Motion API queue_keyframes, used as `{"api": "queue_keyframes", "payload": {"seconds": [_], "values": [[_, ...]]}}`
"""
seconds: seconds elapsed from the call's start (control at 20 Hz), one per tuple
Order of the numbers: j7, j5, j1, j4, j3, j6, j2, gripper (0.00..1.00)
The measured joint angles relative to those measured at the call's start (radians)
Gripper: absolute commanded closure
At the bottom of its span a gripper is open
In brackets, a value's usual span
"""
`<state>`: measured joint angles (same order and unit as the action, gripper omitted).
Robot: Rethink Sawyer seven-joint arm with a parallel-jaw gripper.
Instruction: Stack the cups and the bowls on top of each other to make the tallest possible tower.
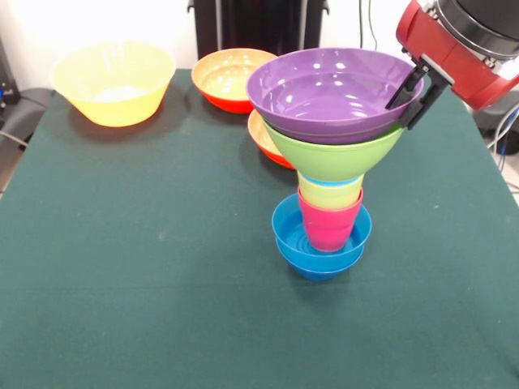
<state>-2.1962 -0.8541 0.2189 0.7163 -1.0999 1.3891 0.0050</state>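
Note:
The tower stands mid-table. Two nested small blue bowls form its base, holding the pink cup, then the yellow cup, with a sliver of the light blue cup above. The lime green bowl sits on these, and the purple bowl rests in it at the top. My gripper comes in from the upper right. Its black fingers straddle the purple bowl's right rim, one inside and one outside, shut on it.
A large yellow bowl sits at the far left. One orange bowl sits at the far middle. A second orange bowl lies behind the tower, mostly hidden. The green table spreads in front and to both sides.

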Motion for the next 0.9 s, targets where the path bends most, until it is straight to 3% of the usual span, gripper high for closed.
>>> {"api": "queue_keyframes", "payload": {"seconds": [0.55, 0.6, 0.9], "values": [[0.0, 0.0, -0.011, -0.02, 0.0, 0.0, 0.001, 1.0], [0.0, 0.0, -0.012, -0.021, 0.0, 0.0, 0.001, 0.0], [0.0, 0.0, -0.015, -0.023, 0.0, 0.0, 0.001, 0.0]]}}
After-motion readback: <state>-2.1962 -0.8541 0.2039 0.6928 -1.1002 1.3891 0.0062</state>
